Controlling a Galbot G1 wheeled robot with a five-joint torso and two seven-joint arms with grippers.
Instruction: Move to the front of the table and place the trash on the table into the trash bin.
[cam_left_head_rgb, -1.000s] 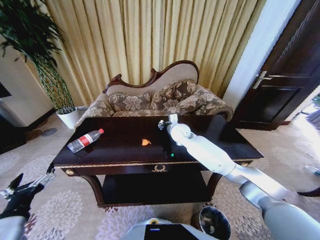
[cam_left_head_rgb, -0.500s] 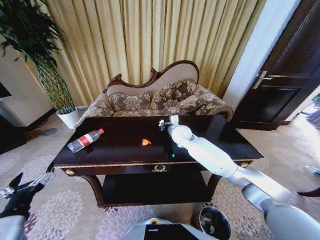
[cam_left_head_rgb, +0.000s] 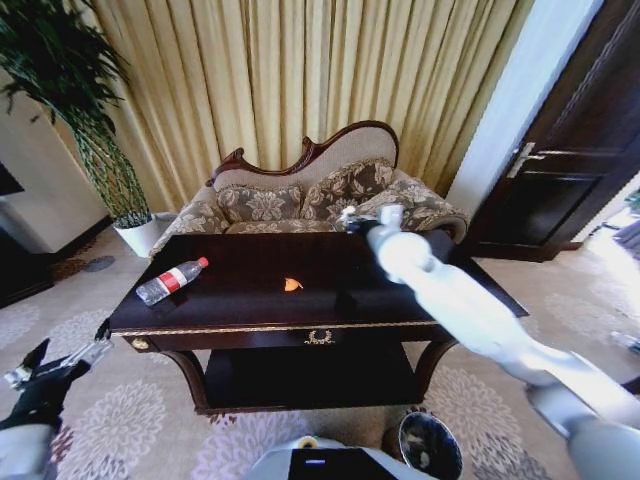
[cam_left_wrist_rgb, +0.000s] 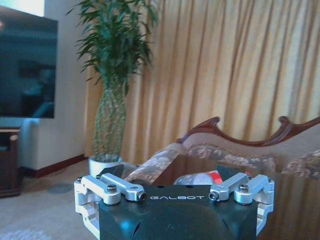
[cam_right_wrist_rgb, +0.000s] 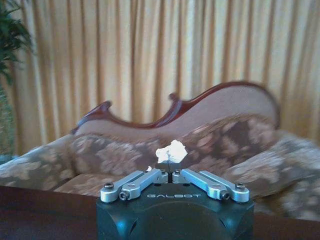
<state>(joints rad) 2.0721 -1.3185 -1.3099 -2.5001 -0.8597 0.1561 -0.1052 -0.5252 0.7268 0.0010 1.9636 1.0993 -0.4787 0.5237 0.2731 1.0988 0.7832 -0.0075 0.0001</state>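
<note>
**A little white scrap is going up in the air**

The small crumpled white piece of trash is sitting pinched between the tips of the right gripper. The fingers are squeezing together on it, so it is not falling. In the head view the right gripper is hanging high over the far edge of the dark shiny wooden table with gold trim, in front of the flowery sofa with the carved wood back. I think it is holding the scrap up high so it clears the table top on the way to the bin.

The small round dark-brown trash bin is standing on the carpet near the robot's base, on the robot's right side, well apart from the scrap.

Two more bits of trash are lying on the table. The tiny orange scrap is resting near the middle. The clear plastic bottle with a red label and red cap is lying on its side near the left end.

The left gripper is waiting low beside the left end of the table. Its fingers are spread apart and holding nothing. I think it is just staying out of the way.
</note>
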